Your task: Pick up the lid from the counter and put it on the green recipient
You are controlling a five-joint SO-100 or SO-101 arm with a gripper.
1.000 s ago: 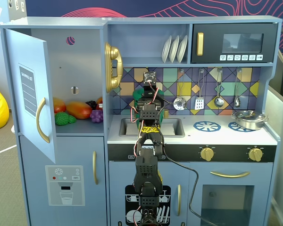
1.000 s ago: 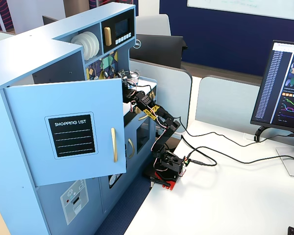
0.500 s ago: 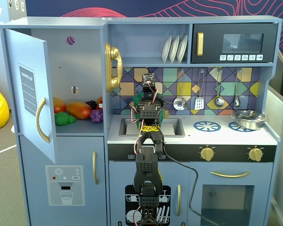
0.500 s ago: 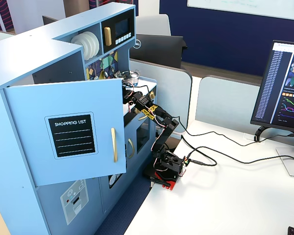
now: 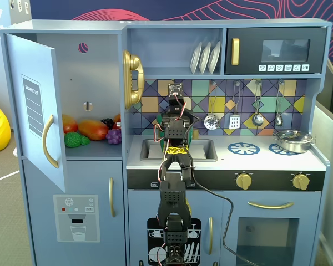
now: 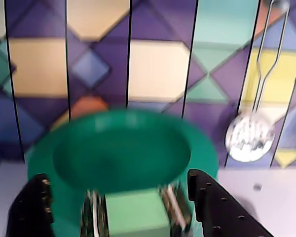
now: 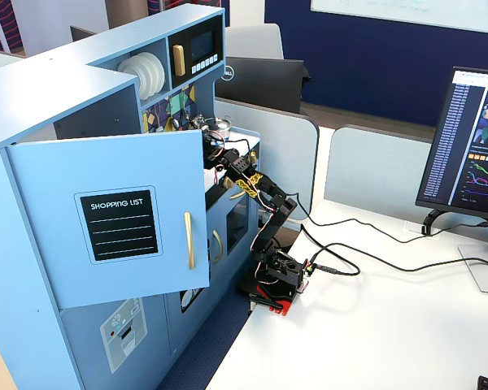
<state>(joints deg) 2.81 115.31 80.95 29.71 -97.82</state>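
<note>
Kitchen cabinet [image 5: 222, 221] fills a fixed view, blue and tall, fridge door [image 5: 36, 111] swung open on the left with toy fruit [image 5: 91, 130] on the shelf behind it. Its white tabletop, the counter [image 5: 266, 160], runs across the middle, sink basin [image 5: 205, 149] on its left part, blue burner prints [image 5: 243, 148] to the right, and a silver pot [image 5: 293, 139] sitting on the far right burner. My arm [image 5: 175, 183] rises from below the counter's front edge and reaches over the sink toward the tiled back wall [image 5: 238, 91]. In another fixed view the arm's base [image 7: 278, 276] stands on a white desk [image 7: 390, 325] beside the cabinet, cables trailing off toward a monitor [image 7: 472, 146].

Down to the wrist view now: the green recipient [image 6: 123, 148] is right in front of me, its round mouth open and facing up, standing on the counter against the tiled wall. A slotted metal spoon [image 6: 249, 138] hangs on that wall to the right of it. My end effector [image 6: 118, 207] sits at the near rim, and between its two black fingers [image 6: 212, 207] is the lid's [image 6: 135, 215] lighter green tab, so I am pinching the lid by its handle just above the near edge of the pot. The picture is blurred, so I cannot tell whether the lid touches the rim.
</note>
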